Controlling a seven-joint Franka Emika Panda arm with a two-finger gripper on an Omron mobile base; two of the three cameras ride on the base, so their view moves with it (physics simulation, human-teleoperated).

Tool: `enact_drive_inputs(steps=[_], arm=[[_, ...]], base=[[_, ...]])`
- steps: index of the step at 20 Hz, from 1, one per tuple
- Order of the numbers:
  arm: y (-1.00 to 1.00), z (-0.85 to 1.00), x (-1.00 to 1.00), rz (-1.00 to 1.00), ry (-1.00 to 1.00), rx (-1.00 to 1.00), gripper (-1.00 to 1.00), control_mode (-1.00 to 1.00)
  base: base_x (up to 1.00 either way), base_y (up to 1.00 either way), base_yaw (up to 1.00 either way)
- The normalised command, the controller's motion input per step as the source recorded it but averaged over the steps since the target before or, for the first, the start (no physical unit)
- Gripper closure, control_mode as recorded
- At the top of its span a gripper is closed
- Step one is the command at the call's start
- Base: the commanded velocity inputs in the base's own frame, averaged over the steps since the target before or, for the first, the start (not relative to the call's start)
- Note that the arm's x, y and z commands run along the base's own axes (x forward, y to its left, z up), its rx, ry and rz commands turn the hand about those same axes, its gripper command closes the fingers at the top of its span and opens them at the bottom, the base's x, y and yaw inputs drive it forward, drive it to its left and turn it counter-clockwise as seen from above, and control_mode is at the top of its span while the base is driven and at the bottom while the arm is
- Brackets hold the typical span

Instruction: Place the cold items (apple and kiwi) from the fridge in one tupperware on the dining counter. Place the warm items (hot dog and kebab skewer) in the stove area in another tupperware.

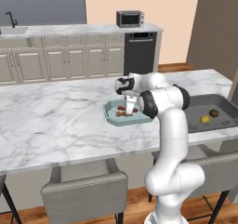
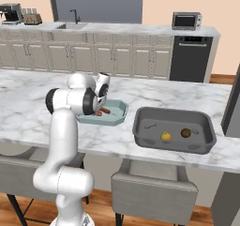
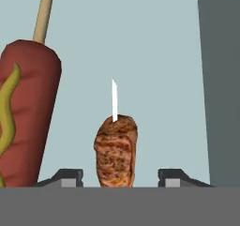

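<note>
The gripper (image 3: 115,176) was found lowered into the light blue tupperware (image 1: 111,116) on the marble dining counter (image 1: 56,121); in the hand view its two dark fingertips (image 3: 68,177) stood apart on either side of the kebab skewer (image 3: 116,150), with a gap visible between each tip and the meat, so the jaws were apart and gripping nothing; the kebab skewer lay on the pale floor of the container, its browned meat chunk between the tips and its thin white point projecting beyond it; just beside it in the same container lay the hot dog (image 3: 26,112), dark red with a yellow mustard streak and a tan stick at its far end; the two items were near each other but not touching; in the left base view the gripper (image 1: 130,108) hung over the tupperware with reddish-brown food showing beneath it; in the right base view the tupperware (image 2: 117,117) sat just beside the robot's elbow, partly hidden by the arm; to the arm's right, apart from the first, sat a dark grey tupperware (image 2: 140,126) on the same counter; inside it lay the apple (image 2: 165,136), yellowish, and the kiwi (image 2: 186,133), brown, near each other but separate; both were also seen in the left base view, the apple (image 1: 205,119) nearer the camera than the kiwi (image 1: 214,112).
</note>
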Motion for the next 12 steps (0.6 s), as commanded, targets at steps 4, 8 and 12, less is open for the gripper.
enact_drive_inputs(steps=[4, 8, 12], arm=[[0.0, 0.22, -0.33, 0.0, -0.13, 0.0, -1.0, -1.0], [0.0, 0.44, -0.55, 0.0, -0.14, 0.0, -1.0, -1.0], [0.01, 0.61, -0.45, -0.05, -0.12, 0.0, -1.0, -1.0]], base=[[0.0, 0.0, 0.0], [0.0, 0.0, 0.0], [0.0, 0.0, 0.0]])
